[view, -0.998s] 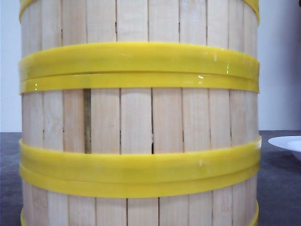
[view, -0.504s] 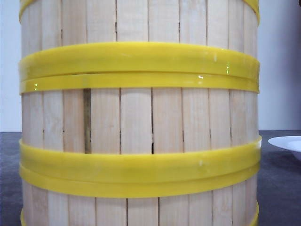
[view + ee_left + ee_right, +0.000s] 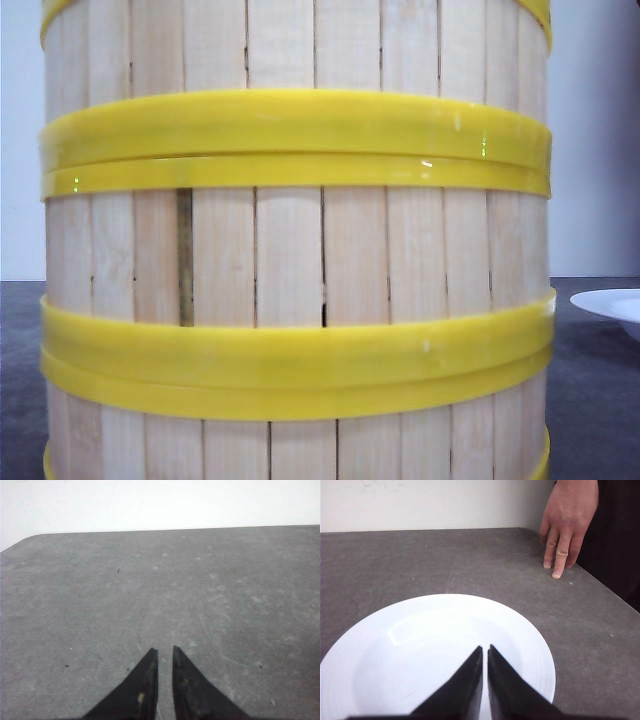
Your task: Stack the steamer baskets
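Steamer baskets (image 3: 295, 260) already stacked, seemingly finished. Left claw (image 3: 164, 652) and right claw (image 3: 485, 650) pressed together, holding nothing, above tabletop (image 3: 225, 580) and plate (image 3: 420, 645).

Even, soft light is seen in all views, with shadows barely marked. Small glare spots are shown on the yellow bands of the baskets (image 3: 295, 260), which are slightly soft. The plate (image 3: 420, 645) is nearly blown out.
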